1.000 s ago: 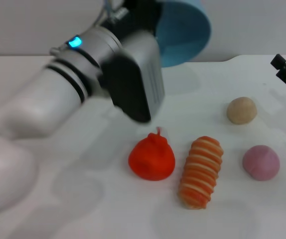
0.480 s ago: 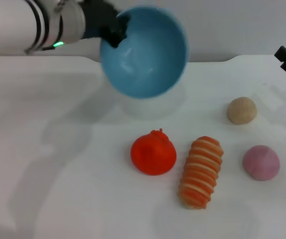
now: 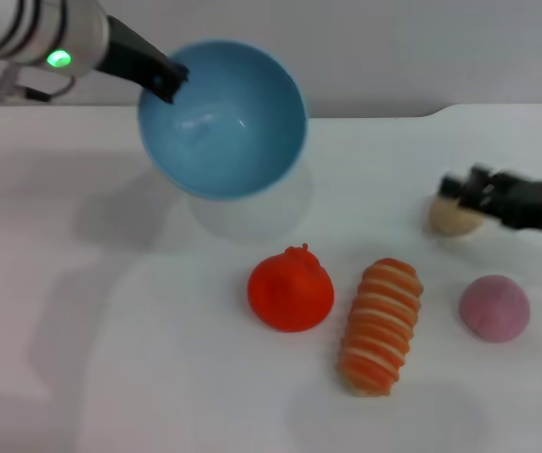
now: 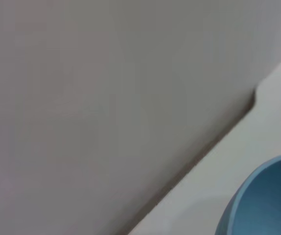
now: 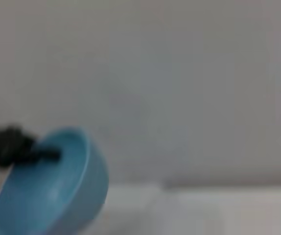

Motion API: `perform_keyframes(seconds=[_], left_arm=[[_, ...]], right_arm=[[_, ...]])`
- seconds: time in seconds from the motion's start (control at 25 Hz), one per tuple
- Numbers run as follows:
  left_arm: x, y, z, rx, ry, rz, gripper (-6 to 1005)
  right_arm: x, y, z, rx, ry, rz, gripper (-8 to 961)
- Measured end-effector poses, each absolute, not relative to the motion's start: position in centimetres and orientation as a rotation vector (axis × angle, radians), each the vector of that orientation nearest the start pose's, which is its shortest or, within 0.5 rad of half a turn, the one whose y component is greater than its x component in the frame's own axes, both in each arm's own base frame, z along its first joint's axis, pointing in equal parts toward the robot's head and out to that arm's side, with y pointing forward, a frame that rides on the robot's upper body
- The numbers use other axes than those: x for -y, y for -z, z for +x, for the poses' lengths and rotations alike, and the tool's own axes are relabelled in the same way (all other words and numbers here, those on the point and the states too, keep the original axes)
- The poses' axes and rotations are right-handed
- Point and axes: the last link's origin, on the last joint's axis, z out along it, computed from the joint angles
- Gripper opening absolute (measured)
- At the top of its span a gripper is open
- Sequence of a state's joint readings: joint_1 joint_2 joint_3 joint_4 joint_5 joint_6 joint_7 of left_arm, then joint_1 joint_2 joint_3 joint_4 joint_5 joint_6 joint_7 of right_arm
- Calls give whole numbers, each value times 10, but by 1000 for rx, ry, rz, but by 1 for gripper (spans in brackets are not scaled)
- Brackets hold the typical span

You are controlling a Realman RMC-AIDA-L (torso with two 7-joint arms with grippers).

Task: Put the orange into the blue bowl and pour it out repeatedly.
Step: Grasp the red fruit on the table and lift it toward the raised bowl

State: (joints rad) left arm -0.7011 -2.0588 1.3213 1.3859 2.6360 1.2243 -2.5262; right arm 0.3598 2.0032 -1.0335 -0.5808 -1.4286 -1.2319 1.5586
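The blue bowl [image 3: 222,118] is gripped at its rim by the left gripper [image 3: 169,79], lifted, tilted, empty; the orange [image 3: 290,290] lies on the table [image 3: 110,377]; the right gripper [image 3: 479,189], aperture unclear, should be centred over the fruit.

On the white table [image 3: 158,377] lies an orange-and-cream striped loaf [image 3: 380,326], lengthwise and slightly tilted. A pink ball [image 3: 494,308] sits to its right, and a tan ball [image 3: 450,219] farther back, partly hidden.
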Motion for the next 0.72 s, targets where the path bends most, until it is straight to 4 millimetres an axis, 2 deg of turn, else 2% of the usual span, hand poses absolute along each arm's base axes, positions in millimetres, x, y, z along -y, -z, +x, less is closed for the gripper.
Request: perform_keyframes(seconds=[0.16,0.48,0.72], left_arm=[[-424,-46,-127,599,-134,-2354,0],[-425,-27,-123,547,-128,-2357,-1],[-425,-25,-125,547,-130,-2355,-1]], right_arm=[[-339,7,289,-1188,-691,-2453,733],[-352,60,242,-1190,-462,-2703,728],[-356,78,230,-1131,-358,-2769,725]])
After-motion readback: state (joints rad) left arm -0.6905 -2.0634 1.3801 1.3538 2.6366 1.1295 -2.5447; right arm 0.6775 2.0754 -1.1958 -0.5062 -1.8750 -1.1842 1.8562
